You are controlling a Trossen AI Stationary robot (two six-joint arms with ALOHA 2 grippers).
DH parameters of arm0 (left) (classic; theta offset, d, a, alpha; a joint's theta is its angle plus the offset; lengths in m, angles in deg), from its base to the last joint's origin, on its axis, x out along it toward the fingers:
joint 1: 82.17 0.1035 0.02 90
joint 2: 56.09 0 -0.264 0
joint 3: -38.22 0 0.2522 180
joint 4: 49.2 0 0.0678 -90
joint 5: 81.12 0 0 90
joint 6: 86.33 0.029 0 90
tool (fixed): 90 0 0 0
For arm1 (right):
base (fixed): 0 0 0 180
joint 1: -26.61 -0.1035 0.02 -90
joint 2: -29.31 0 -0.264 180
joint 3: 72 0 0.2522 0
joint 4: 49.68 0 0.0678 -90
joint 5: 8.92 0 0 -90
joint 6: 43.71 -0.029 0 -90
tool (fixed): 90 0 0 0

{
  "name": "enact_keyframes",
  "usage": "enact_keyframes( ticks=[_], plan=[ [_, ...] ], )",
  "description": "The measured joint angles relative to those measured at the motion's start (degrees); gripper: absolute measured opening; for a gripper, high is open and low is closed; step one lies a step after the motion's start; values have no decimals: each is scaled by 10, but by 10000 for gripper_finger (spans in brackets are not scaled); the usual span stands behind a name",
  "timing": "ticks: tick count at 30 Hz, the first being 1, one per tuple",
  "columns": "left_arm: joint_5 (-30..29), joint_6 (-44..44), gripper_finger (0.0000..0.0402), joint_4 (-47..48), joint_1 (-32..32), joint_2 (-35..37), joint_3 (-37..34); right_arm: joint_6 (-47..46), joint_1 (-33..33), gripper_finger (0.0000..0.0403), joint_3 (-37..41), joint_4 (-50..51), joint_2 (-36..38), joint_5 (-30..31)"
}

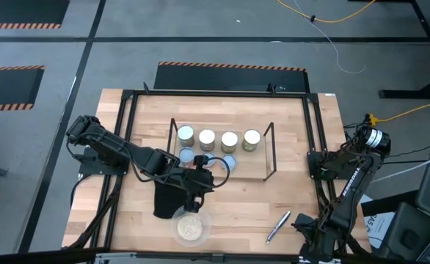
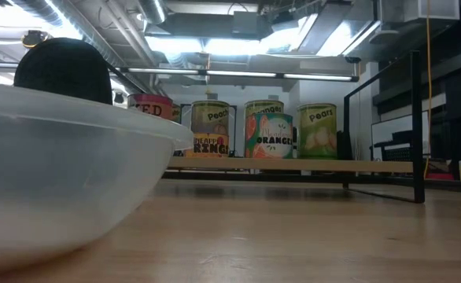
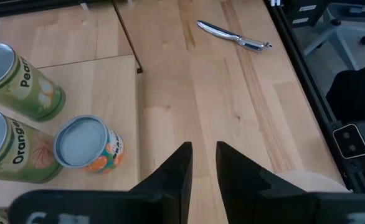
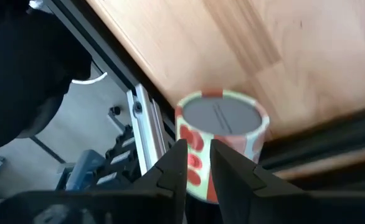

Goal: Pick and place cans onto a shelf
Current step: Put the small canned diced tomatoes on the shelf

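Observation:
The shelf (image 1: 253,166) stands mid-table. Several cans stand on it: a row with cream tops (image 1: 207,139) and, nearer, pale blue tops (image 1: 228,163). In the low view their labels face me, among them an orange can (image 2: 274,135). My left gripper (image 3: 201,163) hovers just near of the shelf (image 1: 209,182), its fingers a narrow gap apart with nothing between. My right gripper (image 4: 198,155) points down at the table's right edge. Its fingers stand narrowly apart on the near side of a red-and-green can (image 4: 223,134) with a grey top. I cannot tell whether they touch it.
A clear bowl of pale grains (image 1: 191,227) sits near the front edge, below my left arm, and fills the low view's left (image 2: 57,165). A silver peeler (image 1: 277,226) lies at the front right. A black metal frame (image 1: 314,132) rims the tabletop.

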Motion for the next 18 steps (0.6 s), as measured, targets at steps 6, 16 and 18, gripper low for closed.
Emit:
enact_keyframes(
  ticks=[6, 16, 18],
  plan=[
    [0, 0, 64, 0, 0, 0, 0, -14, -6, 74, 0, 2, 0, -10],
    [0, 0, 64, 0, 0, 0, 0, -16, -9, 74, 0, -1, -10, 7],
    [0, 0, 64, 0, 0, 0, 0, -17, -9, 74, -1, -3, -15, 6]
  ],
)
